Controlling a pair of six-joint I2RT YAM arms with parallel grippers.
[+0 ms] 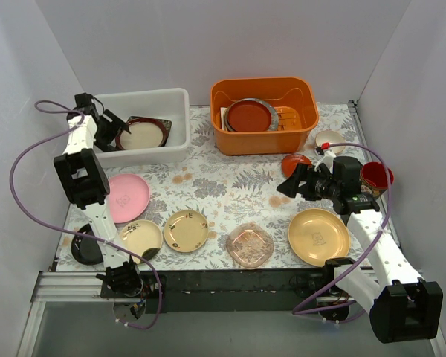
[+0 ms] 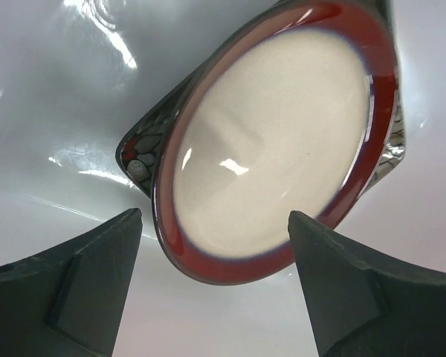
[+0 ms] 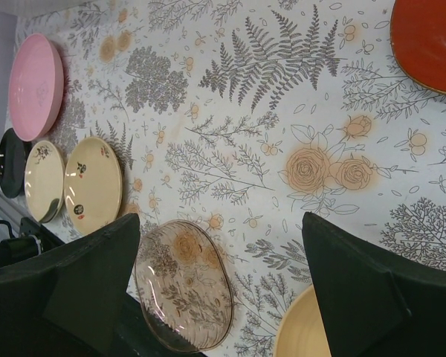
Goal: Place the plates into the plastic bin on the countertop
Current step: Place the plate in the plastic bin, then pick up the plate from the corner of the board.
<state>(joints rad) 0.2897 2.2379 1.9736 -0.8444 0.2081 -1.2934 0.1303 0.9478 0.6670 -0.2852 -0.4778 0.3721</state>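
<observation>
Left wrist view: the left gripper (image 2: pixel 214 217) is held open and empty, jaws clear of the dark-rimmed glossy plate (image 2: pixel 275 149) laid on the black square plate (image 2: pixel 139 146) inside the plastic bin (image 2: pixel 52 82), while the right gripper (image 3: pixel 221 219) is held open over the countertop (image 3: pixel 282 111), judged ready for another plate.

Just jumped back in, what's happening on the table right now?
The left pincer is open inside the white bin, just above a red-rimmed cream plate that lies tilted on a black square plate; it grips nothing. The right pincer is open and empty over the countertop. Not yet binned: a pink plate, a black plate, two small cream plates, a glass plate, a gold plate and a small red plate.
</observation>
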